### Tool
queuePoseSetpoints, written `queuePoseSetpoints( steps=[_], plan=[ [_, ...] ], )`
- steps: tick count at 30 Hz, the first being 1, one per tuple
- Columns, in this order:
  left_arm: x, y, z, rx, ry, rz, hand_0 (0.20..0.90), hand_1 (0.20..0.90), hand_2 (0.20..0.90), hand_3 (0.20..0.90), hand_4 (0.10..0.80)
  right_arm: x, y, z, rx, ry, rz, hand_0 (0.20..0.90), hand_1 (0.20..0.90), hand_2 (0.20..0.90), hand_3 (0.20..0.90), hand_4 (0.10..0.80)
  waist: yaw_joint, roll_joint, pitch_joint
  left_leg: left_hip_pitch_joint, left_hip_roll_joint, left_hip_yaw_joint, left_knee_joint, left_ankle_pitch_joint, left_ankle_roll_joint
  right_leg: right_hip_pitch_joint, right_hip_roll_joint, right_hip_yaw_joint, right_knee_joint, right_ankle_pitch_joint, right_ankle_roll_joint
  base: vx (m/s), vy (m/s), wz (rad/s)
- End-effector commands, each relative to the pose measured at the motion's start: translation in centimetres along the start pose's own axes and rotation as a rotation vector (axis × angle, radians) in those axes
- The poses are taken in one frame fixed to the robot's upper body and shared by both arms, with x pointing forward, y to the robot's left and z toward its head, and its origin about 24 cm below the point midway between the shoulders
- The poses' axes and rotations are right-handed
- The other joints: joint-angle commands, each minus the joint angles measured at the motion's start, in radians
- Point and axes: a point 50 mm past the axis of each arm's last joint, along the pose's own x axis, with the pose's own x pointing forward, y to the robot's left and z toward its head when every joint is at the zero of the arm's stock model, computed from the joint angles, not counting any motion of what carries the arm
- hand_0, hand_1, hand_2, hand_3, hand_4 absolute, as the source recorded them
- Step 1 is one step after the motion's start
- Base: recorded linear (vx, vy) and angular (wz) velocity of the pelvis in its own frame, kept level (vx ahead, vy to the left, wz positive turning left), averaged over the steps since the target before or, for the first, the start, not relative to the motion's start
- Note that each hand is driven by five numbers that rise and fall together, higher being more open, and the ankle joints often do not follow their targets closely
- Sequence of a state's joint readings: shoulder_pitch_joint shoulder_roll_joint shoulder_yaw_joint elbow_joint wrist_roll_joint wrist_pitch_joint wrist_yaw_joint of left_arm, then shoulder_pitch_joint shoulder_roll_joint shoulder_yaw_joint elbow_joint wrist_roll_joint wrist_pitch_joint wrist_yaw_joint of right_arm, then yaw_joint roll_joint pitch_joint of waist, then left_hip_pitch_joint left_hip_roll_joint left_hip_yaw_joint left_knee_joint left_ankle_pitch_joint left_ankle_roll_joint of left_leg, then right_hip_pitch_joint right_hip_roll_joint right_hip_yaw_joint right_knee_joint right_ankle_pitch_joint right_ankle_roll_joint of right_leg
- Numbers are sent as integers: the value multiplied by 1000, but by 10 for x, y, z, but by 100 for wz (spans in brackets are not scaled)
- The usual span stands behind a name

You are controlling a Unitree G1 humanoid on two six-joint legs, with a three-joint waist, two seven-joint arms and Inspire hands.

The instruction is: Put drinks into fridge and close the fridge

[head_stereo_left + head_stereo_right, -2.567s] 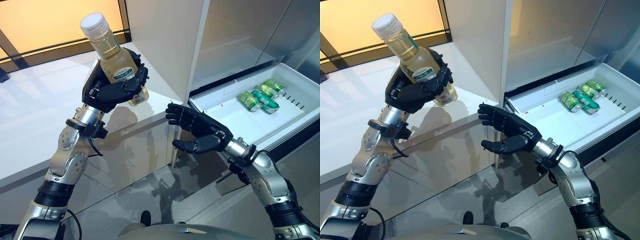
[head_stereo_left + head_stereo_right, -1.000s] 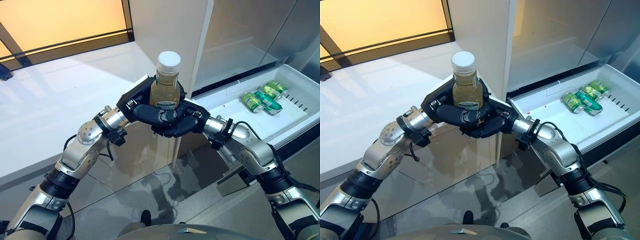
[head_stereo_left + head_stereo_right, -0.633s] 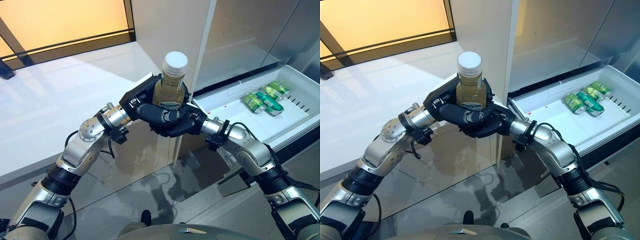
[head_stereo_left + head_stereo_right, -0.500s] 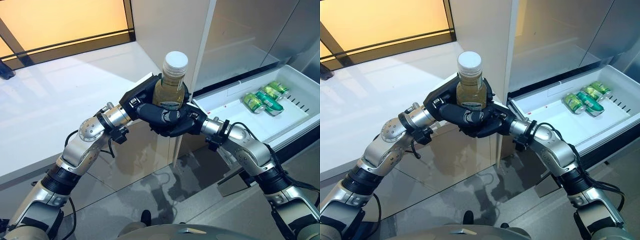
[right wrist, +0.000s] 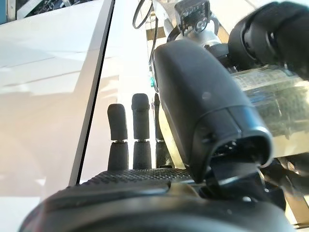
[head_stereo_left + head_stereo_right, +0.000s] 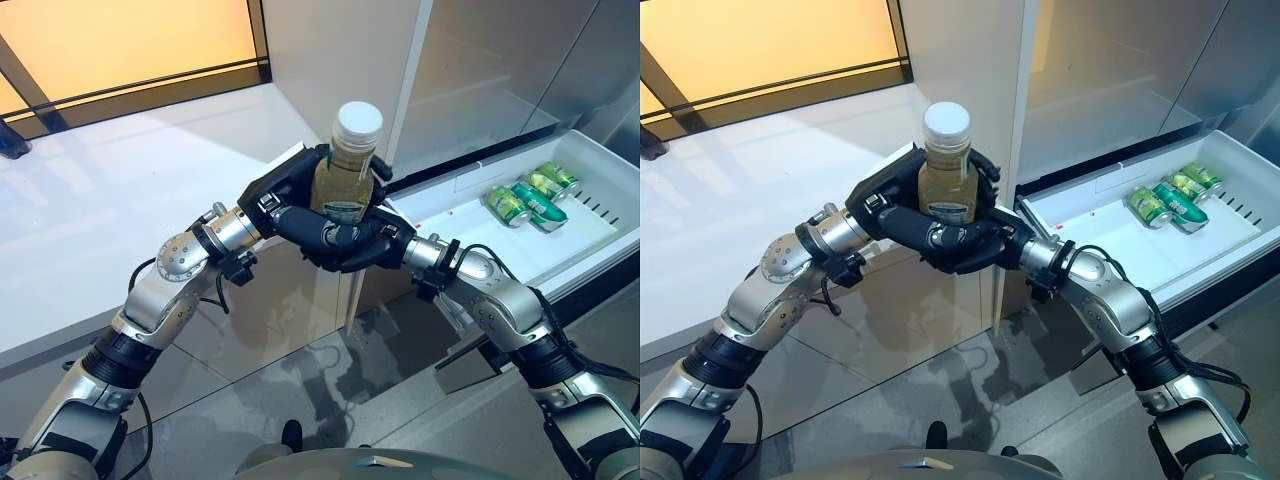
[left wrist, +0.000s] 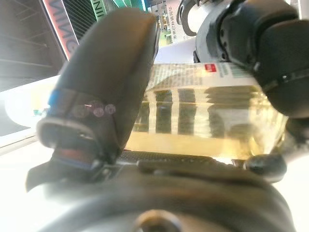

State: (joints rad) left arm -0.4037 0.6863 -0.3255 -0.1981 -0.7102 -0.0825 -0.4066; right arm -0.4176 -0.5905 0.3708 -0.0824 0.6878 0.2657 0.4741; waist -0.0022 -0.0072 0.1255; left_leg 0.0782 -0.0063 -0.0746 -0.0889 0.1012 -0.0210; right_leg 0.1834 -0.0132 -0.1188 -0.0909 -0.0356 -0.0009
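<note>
A clear bottle [image 6: 347, 170] of yellow drink with a white cap stands upright in mid-air between my two hands, in front of the fridge's edge. My left hand [image 6: 285, 193] wraps it from the left, thumb flat on its side [image 7: 104, 87]. Some of its fingertips stick out past the bottle's far side. My right hand [image 6: 368, 248] cups the bottle's lower part from the right and below. Its thumb [image 5: 203, 104] presses the bottle [image 5: 270, 99], with the fingers [image 5: 133, 125] lying along the other side.
The white fridge drawer [image 6: 455, 235] stands pulled out at right, with green cans [image 6: 525, 200] lying at its far end. A white counter [image 6: 100, 220] stretches to the left. The fridge's upright panel [image 6: 405, 90] rises just behind the bottle.
The left hand has carried the bottle right and down into the right hand's grip, and it now stands upright. The left hand's fingertips have lifted off its far side.
</note>
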Motion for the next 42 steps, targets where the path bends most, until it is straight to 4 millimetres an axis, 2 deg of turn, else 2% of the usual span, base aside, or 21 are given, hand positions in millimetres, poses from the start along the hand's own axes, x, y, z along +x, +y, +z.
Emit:
queuePoseSetpoints(
  steps=[1, 16, 28, 32, 37, 42],
  plan=[
    [26, -3, 61, 83, -298, -75, 900, 900, 900, 900, 800, 16, 17, 82, -124, -354, 137, 300, 300, 300, 200, 100, -4, -13, -112, 66, -38, 18, 7, -132, 29, -46, -14, 16, 27, 38, 64, 0, 0, 0],
    [15, 12, 58, 130, -259, 33, 900, 900, 900, 900, 800, 6, 7, 96, -158, -444, 40, 300, 300, 300, 200, 100, 1, -13, -114, 64, -36, 16, 6, -131, 27, -46, -13, 13, 23, 40, 63, 0, 0, 0],
    [-20, 33, 47, 121, -203, 202, 900, 900, 900, 900, 800, -27, -8, 118, -265, -546, -80, 300, 300, 300, 200, 100, 10, -18, -117, 59, -36, 12, 6, -131, 27, -48, -13, 9, 21, 41, 65, 0, 0, 0],
    [-36, 36, 40, -37, -261, 247, 900, 900, 900, 900, 800, -40, -10, 122, -307, -570, -115, 300, 300, 300, 200, 100, 12, -22, -117, 58, -36, 10, 8, -133, 27, -50, -13, 10, 22, 39, 64, 0, 0, 0],
    [-50, 22, 24, -224, -298, 238, 900, 900, 900, 900, 800, -58, -8, 128, -343, -612, -161, 300, 300, 300, 200, 100, 13, -27, -115, 55, -37, 5, 8, -136, 29, -56, -13, 15, 25, 39, 63, 0, 0, 0],
    [-68, 17, 3, -351, -284, 320, 900, 900, 900, 900, 800, -75, -6, 132, -348, -640, -188, 300, 300, 300, 200, 100, 11, -32, -111, 53, -36, 8, 7, -135, 29, -63, -11, 19, 31, 40, 60, 0, 0, 0]
  ],
)
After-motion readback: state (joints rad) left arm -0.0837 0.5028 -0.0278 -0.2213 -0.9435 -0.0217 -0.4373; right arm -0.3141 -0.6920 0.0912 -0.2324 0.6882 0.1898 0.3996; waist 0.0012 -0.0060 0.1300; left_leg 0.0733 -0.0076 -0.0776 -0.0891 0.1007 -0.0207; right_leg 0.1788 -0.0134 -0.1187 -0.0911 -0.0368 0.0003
